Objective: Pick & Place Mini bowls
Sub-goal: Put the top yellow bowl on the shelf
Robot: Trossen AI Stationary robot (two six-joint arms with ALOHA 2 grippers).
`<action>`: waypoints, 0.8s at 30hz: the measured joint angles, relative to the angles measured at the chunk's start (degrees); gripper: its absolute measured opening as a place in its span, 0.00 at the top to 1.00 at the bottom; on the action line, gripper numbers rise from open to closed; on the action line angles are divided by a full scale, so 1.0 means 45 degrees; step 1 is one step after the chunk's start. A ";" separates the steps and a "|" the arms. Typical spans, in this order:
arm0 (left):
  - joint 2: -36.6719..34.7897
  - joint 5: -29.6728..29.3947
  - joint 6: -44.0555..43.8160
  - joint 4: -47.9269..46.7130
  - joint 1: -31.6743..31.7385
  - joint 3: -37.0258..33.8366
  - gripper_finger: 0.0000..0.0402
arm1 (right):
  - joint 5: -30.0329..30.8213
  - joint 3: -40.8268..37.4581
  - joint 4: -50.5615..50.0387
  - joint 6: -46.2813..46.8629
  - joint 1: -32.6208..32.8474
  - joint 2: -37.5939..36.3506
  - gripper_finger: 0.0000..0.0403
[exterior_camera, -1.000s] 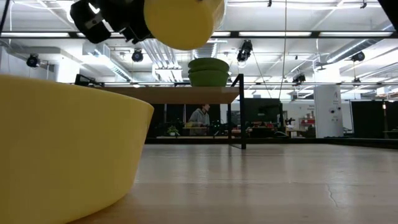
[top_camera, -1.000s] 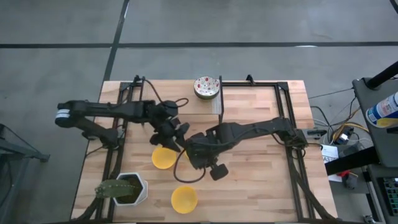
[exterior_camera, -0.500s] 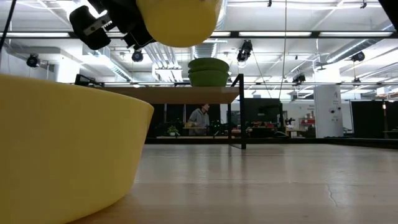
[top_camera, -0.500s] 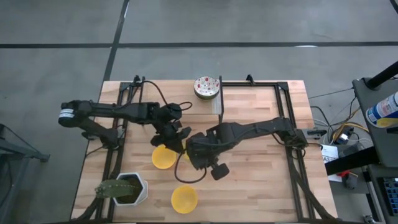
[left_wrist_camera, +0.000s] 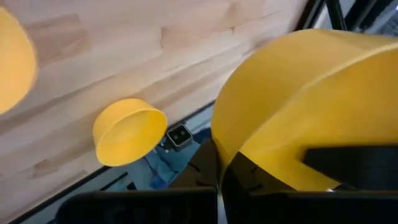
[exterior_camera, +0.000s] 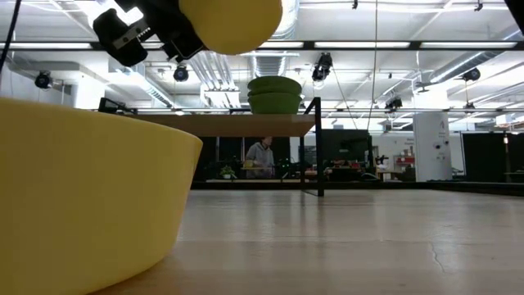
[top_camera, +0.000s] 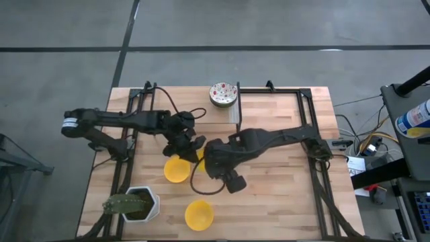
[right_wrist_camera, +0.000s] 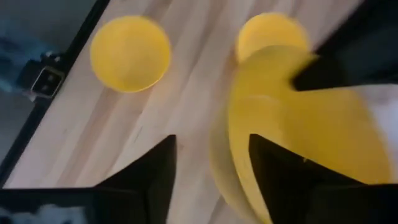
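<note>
Over a pale wooden worktop (top_camera: 282,181) with dark rails along both sides. Reaches in from the left edge with the left arm (top_camera: 114,119) and from the right edge with the right arm (top_camera: 282,138), meeting near the middle. Near the front left corner: a white hexagonal pot (top_camera: 146,202) with a green cactus leaning out to the left. Grips the held yellow bowl (left_wrist_camera: 311,99) with the left gripper (top_camera: 188,141), jaws closed on its wall, lifted clear of the wood and showing at the very top of the low view. Faces that same bowl with the right gripper (right_wrist_camera: 211,146), jaws spread wide and holding nothing, one finger (right_wrist_camera: 277,180) just beside the rim; cannot tell whether touching. On the wood just frontward of the two grippers: a second yellow bowl (top_camera: 176,169), mouth up. Nearer the front edge, beside the pot: a third yellow bowl (top_camera: 199,214), also mouth up. At the far edge, about midway along: the speckled bowls (top_camera: 223,94), stacked, white inside with red and dark dots, green outside in the low view, well apart from the yellow ones. Far off in the room behind: a person (exterior_camera: 260,156) at a bench.
</note>
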 joint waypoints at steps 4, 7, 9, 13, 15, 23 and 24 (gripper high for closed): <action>-0.0401 -0.0563 0.0150 -0.0354 0.0028 0.0003 1.00 | 0.1204 -0.0002 0.0225 0.0463 0.0000 -0.0889 0.44; -0.0883 -0.1134 0.0140 -0.0683 0.0124 0.0003 1.00 | 0.1896 -0.0002 0.0301 0.1067 0.0000 -0.1609 0.40; -0.1282 -0.1611 0.0155 -0.1102 0.0270 0.0003 1.00 | 0.2280 -0.0002 0.0406 0.1351 0.0000 -0.2068 0.39; -0.2103 -0.2849 0.0301 -0.2118 0.0774 0.0003 1.00 | 0.2678 -0.0002 0.0928 0.1779 0.0000 -0.2869 0.40; -0.2460 -0.3344 0.0564 -0.2788 0.1236 0.0016 1.00 | 0.2860 -0.0002 0.1292 0.1899 0.0000 -0.3148 0.40; -0.3188 -0.4079 0.2202 -0.4805 0.5061 0.0022 1.00 | 0.3282 -0.0017 0.1701 0.1967 -0.0005 -0.3265 0.42; -0.3165 -0.3920 0.2436 -0.4810 0.5689 0.0042 1.00 | 0.3279 -0.0017 0.1678 0.1994 -0.0005 -0.3228 0.42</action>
